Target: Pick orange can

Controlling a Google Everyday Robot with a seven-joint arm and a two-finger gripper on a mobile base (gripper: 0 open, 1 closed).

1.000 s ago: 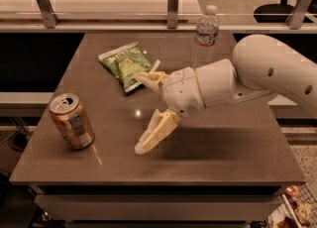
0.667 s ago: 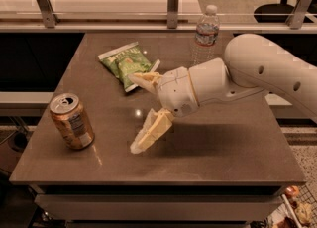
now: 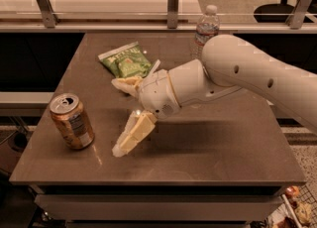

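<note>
orange can (image 3: 73, 121) sits upright near the front left edge of the table (image 3: 223, 152); gripper (image 3: 116, 117) hangs just to its right, not touching, fingers spread wide and holding nothing; green chip bag (image 3: 126, 61) and water bottle (image 3: 205, 26) sit further back

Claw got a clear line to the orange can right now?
Likely yes: the claw is open beside the upright orange can, nothing between them; the chip bag and water bottle sit farther back.
</note>
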